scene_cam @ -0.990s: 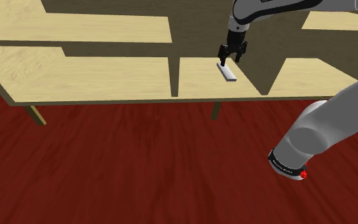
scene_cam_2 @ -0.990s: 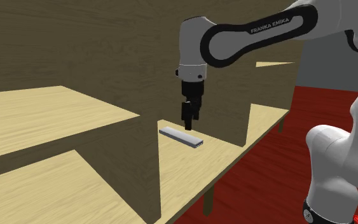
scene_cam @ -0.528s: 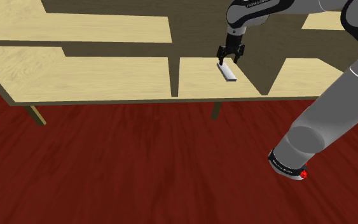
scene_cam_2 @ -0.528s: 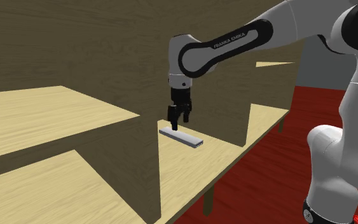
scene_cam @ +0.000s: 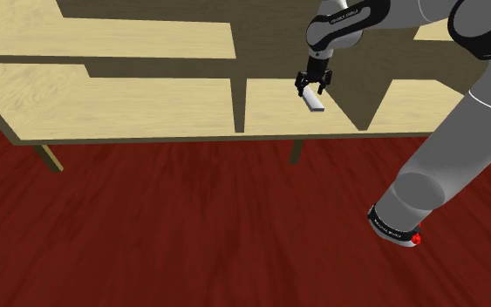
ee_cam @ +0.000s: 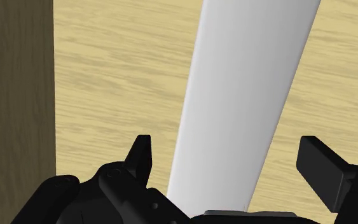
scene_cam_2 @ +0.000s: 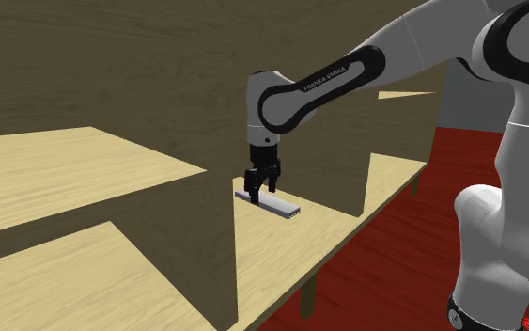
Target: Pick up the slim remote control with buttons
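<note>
**Shoulder view.** The remote (scene_cam: 316, 102) is lying flat on the pale wooden shelf surface (scene_cam: 147, 105), in the compartment just to this view's right of a dark upright divider (scene_cam: 240, 105). It is showing as a plain pale grey slab. The black gripper (scene_cam: 312, 88) is hanging over the remote's far end, pointing down, with its two fingers standing apart. The white arm (scene_cam: 461, 131) is reaching up and to this view's left from the lower right. A dark red floor (scene_cam: 191, 227) is lying below the shelf unit, and a wooden leg (scene_cam: 296, 151) is showing under its front edge.

**Second exterior view.** The remote (scene_cam_2: 279, 205) is resting on the light surface (scene_cam_2: 290, 254), to this view's right of the dark divider (scene_cam_2: 217, 244). The gripper (scene_cam_2: 260, 191) is standing at the end of the remote nearer that divider, with its fingertips down at the level of the slab. Whether they are touching it cannot be told from here.

**Wrist view.** The remote (ee_cam: 247, 95) is running lengthwise away from the gripper (ee_cam: 230, 159), passing between the two fingers. One finger (ee_cam: 140, 156) is standing just beside one long edge, and the other (ee_cam: 321, 167) is standing a little farther off the opposite edge. Wood grain (ee_cam: 114, 76) is showing in the gap on each side, so the tool is standing open and clasping nothing. A dark panel (ee_cam: 15, 83) is rising beside the wood.
</note>
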{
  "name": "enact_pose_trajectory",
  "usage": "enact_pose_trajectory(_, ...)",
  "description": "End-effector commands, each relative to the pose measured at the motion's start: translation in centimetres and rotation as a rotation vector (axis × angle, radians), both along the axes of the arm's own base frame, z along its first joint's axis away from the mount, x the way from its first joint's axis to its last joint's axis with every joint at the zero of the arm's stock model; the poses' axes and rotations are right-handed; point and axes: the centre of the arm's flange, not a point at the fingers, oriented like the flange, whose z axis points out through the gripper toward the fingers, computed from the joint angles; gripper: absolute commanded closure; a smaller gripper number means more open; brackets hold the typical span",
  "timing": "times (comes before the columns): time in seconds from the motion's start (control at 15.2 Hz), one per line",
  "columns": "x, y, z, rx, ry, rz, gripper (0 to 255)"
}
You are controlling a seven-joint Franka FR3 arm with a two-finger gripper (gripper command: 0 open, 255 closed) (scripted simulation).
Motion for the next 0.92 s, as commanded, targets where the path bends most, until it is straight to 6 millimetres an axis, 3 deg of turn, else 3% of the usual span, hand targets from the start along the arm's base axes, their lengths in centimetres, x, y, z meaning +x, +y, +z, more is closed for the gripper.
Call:
enact_pose_trajectory(0.0, -0.1, 0.0, -0.7, 0.0, 0.0, 0.0, 0)
enact_pose_trajectory(0.07, -0.1, 0.0, -0.7, 0.0, 0.0, 0.0, 0)
enact_pose_trajectory(0.13, -0.1, 0.0, -0.7, 0.0, -0.001, 0.0, 255)
enact_pose_trajectory(0.73, -0.1, 0.0, -0.7, 0.0, -0.001, 0.0, 255)
enact_pose_trajectory(0.86, -0.1, 0.0, 0.4, 0.0, 0.0, 0.0, 255)
